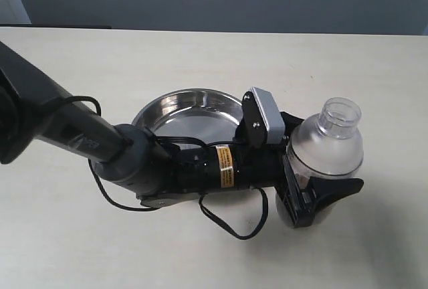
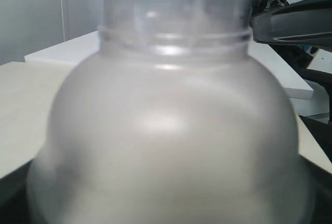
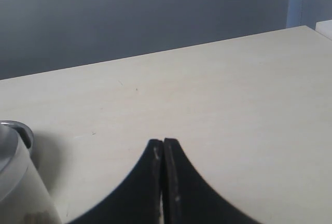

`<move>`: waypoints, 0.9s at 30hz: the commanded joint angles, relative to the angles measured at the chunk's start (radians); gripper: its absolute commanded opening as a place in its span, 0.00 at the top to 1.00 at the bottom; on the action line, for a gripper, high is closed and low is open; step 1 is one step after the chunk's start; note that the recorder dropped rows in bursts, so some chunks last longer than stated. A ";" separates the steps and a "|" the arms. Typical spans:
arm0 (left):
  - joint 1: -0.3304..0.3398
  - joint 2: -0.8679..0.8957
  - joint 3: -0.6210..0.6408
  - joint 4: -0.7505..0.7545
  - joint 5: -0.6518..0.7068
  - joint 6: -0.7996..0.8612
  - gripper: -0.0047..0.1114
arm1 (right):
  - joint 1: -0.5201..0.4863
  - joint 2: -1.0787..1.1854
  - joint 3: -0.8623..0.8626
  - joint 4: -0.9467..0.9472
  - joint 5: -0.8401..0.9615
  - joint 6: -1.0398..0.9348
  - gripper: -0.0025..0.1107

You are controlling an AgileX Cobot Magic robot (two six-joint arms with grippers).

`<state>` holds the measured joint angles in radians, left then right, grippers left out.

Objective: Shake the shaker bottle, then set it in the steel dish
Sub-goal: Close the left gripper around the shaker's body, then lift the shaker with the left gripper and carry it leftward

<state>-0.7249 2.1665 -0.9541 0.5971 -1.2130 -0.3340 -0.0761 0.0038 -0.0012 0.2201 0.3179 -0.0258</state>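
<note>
The shaker bottle [image 1: 326, 143], frosted with a clear round cap, stands right of the steel dish [image 1: 190, 110] in the exterior view. My left gripper [image 1: 326, 165] reaches across the dish's near side and is shut on the bottle's lower body, one black finger [image 1: 334, 188] in front and the other behind. Whether the bottle rests on the table or hangs above it, I cannot tell. The bottle [image 2: 166, 130] fills the left wrist view and hides most of the fingers. My right gripper [image 3: 163, 145] is shut on nothing over the table; the bottle [image 3: 15, 182] shows at that view's edge.
The pale table [image 1: 321, 61] stretches behind and to the right of the dish. Black cables [image 1: 231, 225] loop under the left arm's wrist. A dark piece of equipment [image 2: 295, 24] shows off the table in the left wrist view.
</note>
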 commanded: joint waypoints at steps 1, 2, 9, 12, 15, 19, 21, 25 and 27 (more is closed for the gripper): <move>-0.007 0.002 -0.001 -0.003 -0.008 0.011 0.94 | -0.004 -0.004 0.001 -0.001 -0.010 0.000 0.98; -0.007 0.002 -0.001 -0.019 -0.008 0.002 0.93 | -0.004 -0.004 0.001 -0.001 -0.010 0.000 0.98; -0.005 -0.002 -0.001 -0.030 -0.008 -0.005 0.96 | -0.004 -0.004 0.001 -0.001 -0.010 0.000 0.98; -0.005 -0.024 -0.001 -0.036 -0.008 -0.013 0.96 | -0.004 -0.004 0.001 -0.001 -0.010 0.000 0.98; -0.005 -0.074 -0.001 -0.039 -0.008 -0.013 0.96 | -0.004 -0.004 0.001 -0.001 -0.010 0.000 0.98; 0.012 -0.180 0.028 -0.063 0.046 0.001 0.96 | -0.004 -0.004 0.001 -0.001 -0.010 0.000 0.98; 0.024 -0.239 0.050 -0.080 0.125 -0.003 0.96 | -0.004 -0.004 0.001 -0.001 -0.010 0.000 0.98; 0.034 -0.373 0.084 -0.116 0.291 -0.002 0.96 | -0.004 -0.004 0.001 -0.001 -0.010 0.000 0.98; 0.034 -0.430 0.096 -0.189 0.382 0.051 0.96 | -0.004 -0.004 0.001 -0.001 -0.010 0.000 0.98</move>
<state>-0.6944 1.8234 -0.8731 0.4932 -0.9107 -0.3276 -0.0761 0.0038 -0.0012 0.2201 0.3179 -0.0258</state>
